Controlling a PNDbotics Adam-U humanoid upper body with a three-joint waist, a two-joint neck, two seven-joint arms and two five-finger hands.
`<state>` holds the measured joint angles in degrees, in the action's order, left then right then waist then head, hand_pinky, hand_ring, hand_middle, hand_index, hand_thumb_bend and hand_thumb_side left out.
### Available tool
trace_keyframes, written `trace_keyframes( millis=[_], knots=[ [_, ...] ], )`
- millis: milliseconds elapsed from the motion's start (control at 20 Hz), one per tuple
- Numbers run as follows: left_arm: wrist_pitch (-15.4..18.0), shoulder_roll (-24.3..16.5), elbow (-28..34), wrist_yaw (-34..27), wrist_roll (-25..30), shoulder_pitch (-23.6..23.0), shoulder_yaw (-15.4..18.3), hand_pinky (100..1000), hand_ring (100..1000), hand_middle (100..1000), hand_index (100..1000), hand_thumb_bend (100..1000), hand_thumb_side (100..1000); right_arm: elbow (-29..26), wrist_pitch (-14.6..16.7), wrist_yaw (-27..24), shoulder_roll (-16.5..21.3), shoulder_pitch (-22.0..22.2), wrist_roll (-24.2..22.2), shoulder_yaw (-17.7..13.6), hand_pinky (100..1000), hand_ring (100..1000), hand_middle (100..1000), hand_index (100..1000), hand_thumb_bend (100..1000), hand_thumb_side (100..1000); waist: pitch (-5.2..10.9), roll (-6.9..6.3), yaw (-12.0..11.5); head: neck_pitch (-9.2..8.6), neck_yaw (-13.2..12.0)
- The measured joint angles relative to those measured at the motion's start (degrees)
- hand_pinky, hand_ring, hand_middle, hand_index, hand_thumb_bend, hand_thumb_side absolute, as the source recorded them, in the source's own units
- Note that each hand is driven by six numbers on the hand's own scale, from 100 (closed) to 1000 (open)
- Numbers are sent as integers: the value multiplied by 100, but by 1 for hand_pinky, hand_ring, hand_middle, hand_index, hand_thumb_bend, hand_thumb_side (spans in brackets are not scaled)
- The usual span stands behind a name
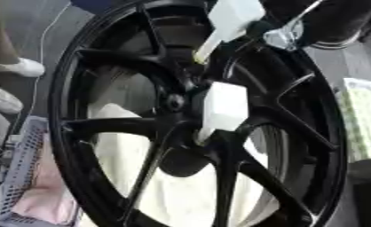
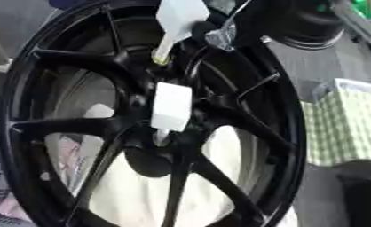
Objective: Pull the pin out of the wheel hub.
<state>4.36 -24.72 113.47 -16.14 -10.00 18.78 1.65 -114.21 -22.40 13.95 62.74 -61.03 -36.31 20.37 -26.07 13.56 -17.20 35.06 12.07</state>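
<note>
Grey floor at the left edge, with a white cable running down it and a pale perforated basket (image 1: 21, 177) of pinkish cloth at the lower left. Black spoked wheel (image 1: 196, 119) fills the middle, tilted, over white sheeting. White block-headed pin (image 1: 222, 111) sits at the wheel hub (image 1: 175, 103); a second white pin (image 1: 231, 22) reaches down to just above the hub beside a silver fitting (image 1: 286, 35). Green-checked cloth (image 2: 344, 126) lies at the right edge. One robot hand shows at the upper right; the other is out of view, so its state cannot be told.
</note>
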Motion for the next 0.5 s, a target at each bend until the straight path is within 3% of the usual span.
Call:
trace_keyframes(
  millis=[300,500],
  knots=[
    [-8,0,0,0,8,-20,2,658,590,576,809,100,754,0,-13,34,10,24,-78,-152,750,652,280,372,100,100,25,0,62,19,-39],
    [-9,0,0,0,7,-63,11,659,591,578,809,100,753,-1,-151,127,235,377,-8,-540,753,649,279,373,100,100,76,0,158,67,-110]
  ],
)
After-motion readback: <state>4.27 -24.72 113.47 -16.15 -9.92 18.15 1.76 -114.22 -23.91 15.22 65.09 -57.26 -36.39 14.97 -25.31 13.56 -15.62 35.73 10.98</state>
